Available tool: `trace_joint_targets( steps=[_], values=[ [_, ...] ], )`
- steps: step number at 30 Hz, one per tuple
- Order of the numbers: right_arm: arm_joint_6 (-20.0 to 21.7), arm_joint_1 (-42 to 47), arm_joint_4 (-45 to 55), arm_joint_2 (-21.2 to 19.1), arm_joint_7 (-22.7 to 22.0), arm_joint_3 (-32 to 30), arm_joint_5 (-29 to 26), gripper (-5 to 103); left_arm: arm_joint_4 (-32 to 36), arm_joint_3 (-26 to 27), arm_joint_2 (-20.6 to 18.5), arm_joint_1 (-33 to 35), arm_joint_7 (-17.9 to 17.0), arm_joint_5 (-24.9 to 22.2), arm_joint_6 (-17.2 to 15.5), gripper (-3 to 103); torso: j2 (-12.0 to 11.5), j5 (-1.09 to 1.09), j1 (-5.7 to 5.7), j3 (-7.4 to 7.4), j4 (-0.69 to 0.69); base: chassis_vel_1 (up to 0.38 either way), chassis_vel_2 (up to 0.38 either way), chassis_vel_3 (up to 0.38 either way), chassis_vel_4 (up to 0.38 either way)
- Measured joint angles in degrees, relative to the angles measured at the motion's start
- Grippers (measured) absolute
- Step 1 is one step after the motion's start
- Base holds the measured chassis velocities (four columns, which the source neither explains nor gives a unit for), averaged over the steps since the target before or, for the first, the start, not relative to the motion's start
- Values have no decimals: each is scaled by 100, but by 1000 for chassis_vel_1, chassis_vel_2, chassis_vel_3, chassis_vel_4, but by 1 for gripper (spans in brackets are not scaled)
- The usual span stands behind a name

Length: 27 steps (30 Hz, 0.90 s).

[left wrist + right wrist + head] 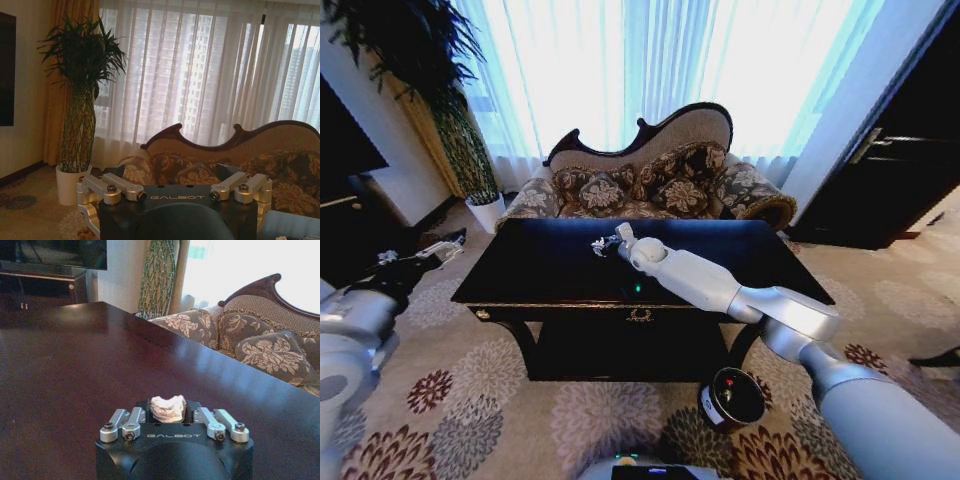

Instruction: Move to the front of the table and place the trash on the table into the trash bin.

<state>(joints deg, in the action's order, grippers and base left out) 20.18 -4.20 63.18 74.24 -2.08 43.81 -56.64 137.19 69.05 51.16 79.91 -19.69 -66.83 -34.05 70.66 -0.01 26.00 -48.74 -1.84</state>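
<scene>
Right gripper [169, 412] pinching crumpled white paper scrap [168, 407], glossy table [75, 370]

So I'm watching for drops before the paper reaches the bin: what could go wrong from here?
The right claw has the crumpled paper between its fingers, but it may slip out over the table. The bin sits on the floor close to the robot, beside the table's front, so the arm swinging back could clip the table edge or miss the opening.

White crumpled trash [168, 408] sits above the glossy dark table [75, 365]; dark cylindrical trash bin [732, 398] apparently on carpet.
</scene>
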Motion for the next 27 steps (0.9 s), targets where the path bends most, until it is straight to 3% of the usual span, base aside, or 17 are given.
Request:
trace_joint_targets(
  steps=[4, 6, 7, 10, 12, 13, 16, 18, 20, 22, 24, 26, 27],
  values=[
    [-179, 129, 162, -229, 195, -25, 15, 19, -3, -15, 0, -4, 3, 14, 3, 100, 0, 1, 0, 0, 1, 0, 0, 0, 0],
    [-234, 179, 260, -337, 232, -37, 15, 19, -4, -24, 1, -8, 5, 22, 4, 100, 0, 1, 0, 0, 1, 0, 0, 0, 0],
    [-282, 225, 353, -449, 275, -48, 11, 13, -7, -30, 0, -13, 8, 31, 6, 100, 0, 1, 0, 0, 2, 0, 0, 0, 0],
    [-551, 487, 937, -1367, 607, -193, -28, 3, -35, -40, -24, -43, 55, 76, 51, 100, 0, 0, 0, 1, -3, 0, 0, 0, 0],
    [-588, 526, 1032, -1520, 645, -228, -52, 3, -40, -45, -30, -50, 62, 77, 59, 100, 0, 0, -1, 1, -7, 0, 0, 0, 0],
    [-678, 620, 1270, -1888, 728, -330, -134, 3, -48, -83, -44, -82, 74, 77, 71, 100, 0, 1, 0, -1, -9, 0, 0, 0, 0],
    [-848, 850, 1635, -2462, 930, -666, -286, 3, -79, -265, -49, -193, 76, 90, 84, 100, -2, 3, 2, -3, -4, 0, 0, 0, 0],
    [-864, 883, 1680, -2519, 950, -716, -304, 3, -80, -298, -45, -209, 76, 98, 86, 100, -2, 3, 2, -3, -3, 0, 0, 0, 0],
    [-927, 1226, 2000, -3031, 1061, -1219, -429, 3, -78, -517, 9, -254, 74, 177, 103, 100, -2, 0, 3, -3, 0, 0, 0, 0, 0],
    [-935, 1375, 2107, -3181, 1089, -1427, -464, 3, -62, -615, 32, -258, 75, 209, 106, 100, -2, -2, 3, -3, -1, 0, 0, 0, 0],
    [-1016, 2172, 2630, -3710, 1117, -2323, -693, 3, 5, -904, 98, -315, 75, 323, 110, 100, -2, 0, 2, -1, 0, 0, 0, 0, 0],
    [-1038, 2830, 2983, -3980, 1145, -2926, -811, 3, 36, -1059, 134, -385, 75, 350, 111, 100, -2, 7, 1, -1, -4, 0, 0, 0, 0],
    [-1038, 2830, 2983, -3980, 1145, -2926, -811, 3, 36, -1059, 134, -385, 75, 350, 111, 100, -2, 7, 1, -1, -4, 0, 0, 0, 0]
  ],
)
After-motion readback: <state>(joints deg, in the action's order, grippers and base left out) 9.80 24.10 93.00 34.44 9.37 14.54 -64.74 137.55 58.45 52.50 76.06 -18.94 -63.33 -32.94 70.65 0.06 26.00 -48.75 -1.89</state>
